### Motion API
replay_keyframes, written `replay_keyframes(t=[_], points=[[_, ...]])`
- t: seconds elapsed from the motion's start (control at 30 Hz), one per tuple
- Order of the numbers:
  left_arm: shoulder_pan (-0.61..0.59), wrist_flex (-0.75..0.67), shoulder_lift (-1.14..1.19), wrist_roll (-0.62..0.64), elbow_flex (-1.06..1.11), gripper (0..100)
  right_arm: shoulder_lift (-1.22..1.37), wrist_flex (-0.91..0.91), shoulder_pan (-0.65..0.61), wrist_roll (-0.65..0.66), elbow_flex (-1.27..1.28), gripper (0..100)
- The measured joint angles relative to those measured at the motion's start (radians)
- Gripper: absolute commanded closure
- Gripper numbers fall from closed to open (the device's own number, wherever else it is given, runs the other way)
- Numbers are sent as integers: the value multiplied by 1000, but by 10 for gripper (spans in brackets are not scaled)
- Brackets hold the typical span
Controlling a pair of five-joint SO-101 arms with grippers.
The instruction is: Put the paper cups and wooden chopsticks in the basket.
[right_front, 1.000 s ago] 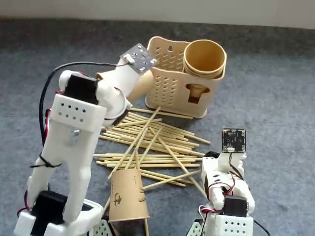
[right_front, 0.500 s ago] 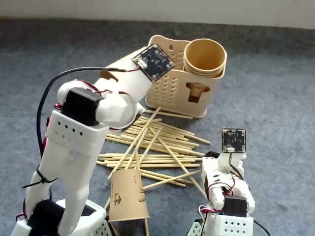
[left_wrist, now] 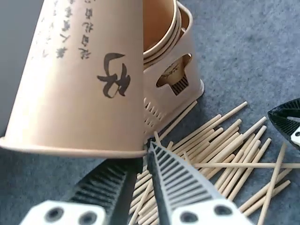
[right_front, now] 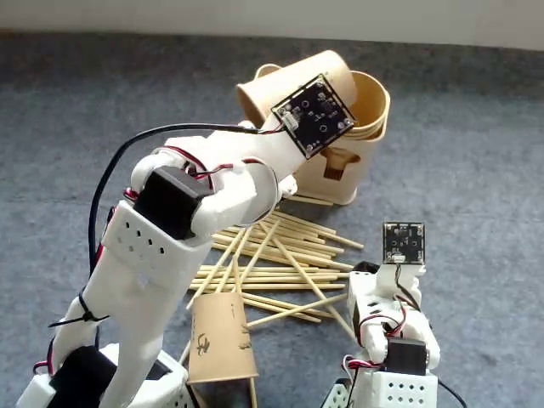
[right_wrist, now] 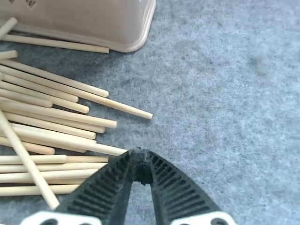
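My left gripper (left_wrist: 146, 151) is shut on the rim of a tan paper cup (left_wrist: 79, 79). In the high view that cup (right_front: 285, 81) hangs tilted over the near-left rim of the beige perforated basket (right_front: 361, 174). Stacked paper cups (right_front: 376, 106) stand inside the basket. Several wooden chopsticks (right_front: 272, 255) lie scattered on the grey cloth in front of it. Another paper cup (right_front: 219, 338) lies on its side near the front edge. My right gripper (right_wrist: 139, 164) is shut and empty, low over the cloth just right of the chopsticks (right_wrist: 51, 122).
The left arm (right_front: 187, 212) stretches across the chopstick pile toward the basket. The right arm (right_front: 393, 336) stays folded at the front right. Bare grey cloth (right_front: 476, 221) lies to the right of the basket and behind it.
The left arm has lifted its cup from beside the basket's left wall up and rightward, over the basket's rim. The right arm has not moved.
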Motion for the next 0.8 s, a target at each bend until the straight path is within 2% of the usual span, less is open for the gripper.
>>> replay_keyframes(t=[0.13, 0.37, 0.53, 0.8], points=[[5, -72, 0, -2, 0, 992, 0, 0, 0, 0, 0, 993], [28, -87, 103, -2, -2, 984, 0, 0, 0, 0, 0, 993], [29, -91, 144, -2, -29, 873, 0, 0, 0, 0, 0, 993], [29, -91, 150, -2, -97, 870, 0, 0, 0, 0, 0, 993]])
